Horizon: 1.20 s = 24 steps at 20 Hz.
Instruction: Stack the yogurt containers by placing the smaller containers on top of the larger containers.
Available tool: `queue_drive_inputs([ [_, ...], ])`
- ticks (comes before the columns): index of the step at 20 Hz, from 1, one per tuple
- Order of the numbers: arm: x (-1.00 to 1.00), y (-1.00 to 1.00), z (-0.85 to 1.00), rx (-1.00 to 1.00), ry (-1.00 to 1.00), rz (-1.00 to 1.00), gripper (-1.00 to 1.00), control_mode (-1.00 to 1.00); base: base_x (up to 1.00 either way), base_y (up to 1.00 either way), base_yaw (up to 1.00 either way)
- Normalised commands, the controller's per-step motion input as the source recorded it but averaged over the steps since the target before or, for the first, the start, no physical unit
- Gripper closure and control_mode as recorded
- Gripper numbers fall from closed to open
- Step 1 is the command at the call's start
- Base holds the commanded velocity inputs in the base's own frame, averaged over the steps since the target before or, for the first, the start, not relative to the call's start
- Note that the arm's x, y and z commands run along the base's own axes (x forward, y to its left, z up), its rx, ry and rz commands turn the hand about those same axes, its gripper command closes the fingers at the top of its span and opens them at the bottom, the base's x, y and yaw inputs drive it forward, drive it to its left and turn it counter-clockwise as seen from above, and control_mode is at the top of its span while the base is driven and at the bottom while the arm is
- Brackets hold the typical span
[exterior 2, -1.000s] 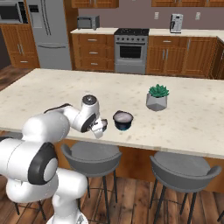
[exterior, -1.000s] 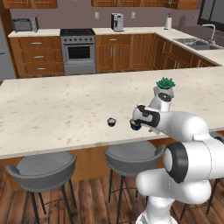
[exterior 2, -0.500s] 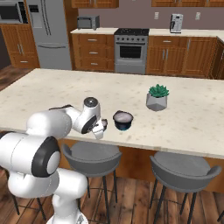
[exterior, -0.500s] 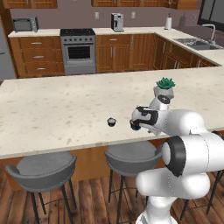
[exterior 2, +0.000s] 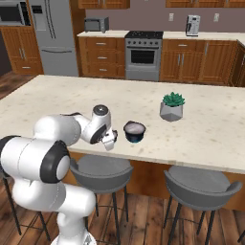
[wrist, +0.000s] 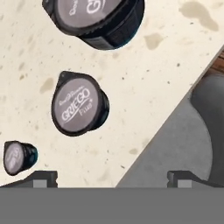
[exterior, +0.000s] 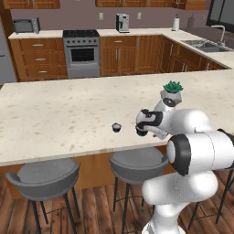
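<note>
Looking down along my hand (wrist: 112,177), I see only its two dark fingertips (wrist: 41,177), standing as far apart as they go with nothing between them; I have hold of nothing.

At the far left of that view lies the smallest cup (wrist: 18,156), its pale top turned toward me, the print on it too small to read. Next comes the mid-sized cup (wrist: 79,104), well apart from the small one, with "GRIEGO" legible across its lid and a smaller line below that I cannot make out. Above and to the right is the largest cup (wrist: 98,17), cut off by the upper edge so that only part of its lid and dark wall shows; the lettering on it is clipped. All three rest on the speckled pale worktop (wrist: 144,78), none touching another, none stacked. Right of the worktop's edge, a grey stool seat (wrist: 175,140) shows below.

In the left base view, the smallest cup stands alone near the worktop's front edge. To its right my own wrist covers most of another dark cup, of which just a bluish lower edge peeps out; I cannot tell which it is. A potted plant (exterior: 172,89) stands behind my arm.

In the right base view, my hand hangs over the front edge, hiding whatever lies behind it; the largest cup sits just right of it, and the plant further right.
</note>
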Motion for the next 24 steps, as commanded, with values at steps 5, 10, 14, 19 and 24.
queue_drive_inputs([
  [5, 0.24, 0.0, -0.12, 0.0, 0.0, 0.0, -1.0, -1.0, 0.0, 0.0, 0.0],
  [10, 0.23, 0.0, -0.14, 0.0, 0.0, 0.0, -1.0, -1.0, 0.0, 0.0, 0.0],
  [14, 0.18, -0.03, -0.17, 0.0, 0.0, 0.0, -1.0, -1.0, 0.0, 0.0, 0.0],
  [19, 0.1, -0.1, -0.14, 0.02, 0.0, 0.0, -1.0, -1.0, 0.0, 0.0, 0.0],
  [24, 0.08, -0.1, -0.11, 0.03, 0.0, 0.0, -1.0, -1.0, 0.0, 0.0, 0.0],
])
